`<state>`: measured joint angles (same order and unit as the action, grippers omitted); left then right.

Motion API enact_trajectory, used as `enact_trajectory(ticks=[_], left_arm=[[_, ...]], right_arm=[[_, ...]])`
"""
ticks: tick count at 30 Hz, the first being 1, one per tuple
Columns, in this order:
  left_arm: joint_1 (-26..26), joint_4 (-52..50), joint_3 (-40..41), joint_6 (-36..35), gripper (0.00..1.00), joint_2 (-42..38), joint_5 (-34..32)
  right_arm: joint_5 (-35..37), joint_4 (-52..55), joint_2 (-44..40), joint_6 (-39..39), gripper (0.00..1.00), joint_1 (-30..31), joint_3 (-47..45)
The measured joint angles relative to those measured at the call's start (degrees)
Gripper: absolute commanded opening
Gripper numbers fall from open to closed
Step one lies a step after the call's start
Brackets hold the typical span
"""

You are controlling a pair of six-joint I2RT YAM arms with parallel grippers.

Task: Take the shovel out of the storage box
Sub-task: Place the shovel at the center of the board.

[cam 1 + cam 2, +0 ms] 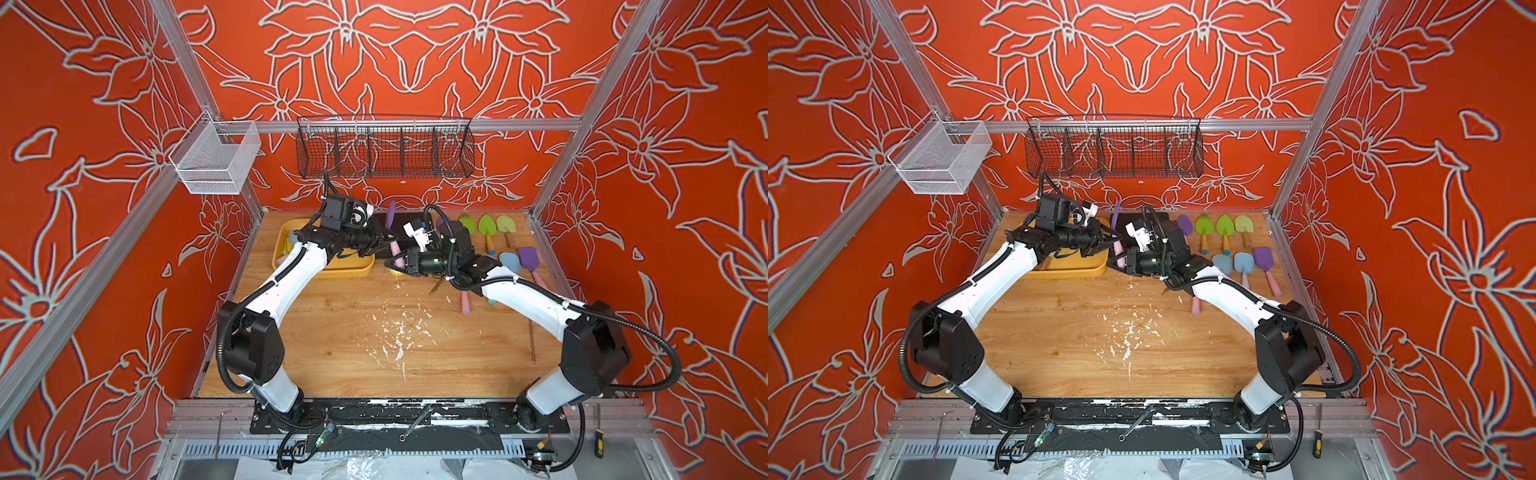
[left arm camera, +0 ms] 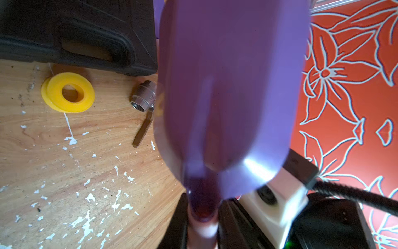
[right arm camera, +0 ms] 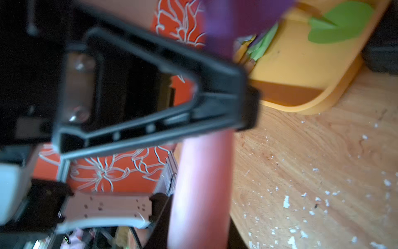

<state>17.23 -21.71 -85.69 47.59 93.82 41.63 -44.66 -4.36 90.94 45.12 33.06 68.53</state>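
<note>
A shovel with a purple blade (image 1: pixel 390 214) (image 1: pixel 1116 214) (image 2: pixel 226 86) and a pink handle (image 3: pixel 204 183) is held upright just to the right of the yellow storage box (image 1: pixel 345 272) (image 1: pixel 1075 272) (image 3: pixel 301 103), clear of its rim. My left gripper (image 1: pixel 384 241) (image 1: pixel 1111 241) (image 2: pixel 202 228) is shut on the handle just below the blade. My right gripper (image 1: pixel 392 264) (image 1: pixel 1117 264) (image 3: pixel 200 232) comes in from the right, with its dark fingers pressed against both sides of the handle's lower end. A green shovel (image 3: pixel 340 23) lies inside the box.
A black tool case (image 2: pixel 75 32) stands behind the grippers. A yellow ring (image 2: pixel 67 96) and a metal valve (image 2: pixel 144 97) lie in front of it. Several shovels (image 1: pixel 486 226) are laid out at back right. Wire baskets (image 1: pixel 384 149) (image 1: pixel 216 160) hang on the rails.
</note>
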Motion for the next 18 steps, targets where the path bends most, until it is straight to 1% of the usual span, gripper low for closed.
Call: enact_trajectory(ticks=[1, 3, 4, 6, 7, 8, 10, 11, 12, 15, 16, 17, 18], left_arm=[[0.0, 0.2, 0.2, -0.1, 0.00, -0.1, 0.0], [0.0, 0.7, 0.8, -0.2, 0.00, -0.2, 0.0], [0.0, 1.2, 1.3, -0.2, 0.05, -0.4, 0.1], [0.1, 2.1, 2.5, -0.2, 0.28, -0.9, 0.3], [0.2, 2.7, 3.1, -0.3, 0.45, -1.2, 0.3], [0.3, 2.9, 3.7, -0.2, 0.57, -1.5, 0.4], [0.5, 2.7, 4.0, -0.6, 0.68, -2.3, 0.2], [0.5, 2.5, 3.9, -1.1, 0.75, -2.7, -0.3], [0.6, 2.2, 3.7, -1.5, 0.79, -3.2, -0.9], [0.7, 0.2, 2.8, -2.9, 0.85, -5.1, -4.1], [0.7, -0.6, 2.2, -3.6, 0.95, -5.8, -5.3], [0.6, -1.6, 1.6, -4.7, 0.99, -6.5, -6.8], [0.6, -2.3, 1.0, -5.0, 0.99, -7.1, -7.8]], right_arm=[[-0.2, 0.0, 0.1, 0.2, 0.01, 0.0, 0.0], [-0.4, 0.6, 0.1, 0.4, 0.00, 0.0, 0.1], [-0.4, 1.1, 0.1, 0.4, 0.00, 0.0, 0.2], [-0.1, 2.8, 0.1, 0.0, 0.00, 0.1, 0.5], [0.3, 4.5, 0.0, -0.9, 0.00, 0.1, 1.0], [1.2, 6.3, -0.3, -1.6, 0.00, 0.2, 1.5], [4.3, 11.3, -1.4, -3.5, 0.00, 0.2, 2.2], [6.5, 14.5, -2.4, -4.6, 0.00, 0.2, 2.4], [8.7, 17.6, -3.6, -5.7, 0.00, 0.2, 2.4], [16.5, 27.5, -8.7, -8.5, 0.00, 0.3, 2.4], [19.5, 30.8, -10.6, -9.2, 0.00, 0.4, 2.4], [22.8, 34.1, -13.0, -9.9, 0.00, 0.6, 2.1], [25.4, 36.2, -15.2, -10.3, 0.00, 0.8, 1.5]])
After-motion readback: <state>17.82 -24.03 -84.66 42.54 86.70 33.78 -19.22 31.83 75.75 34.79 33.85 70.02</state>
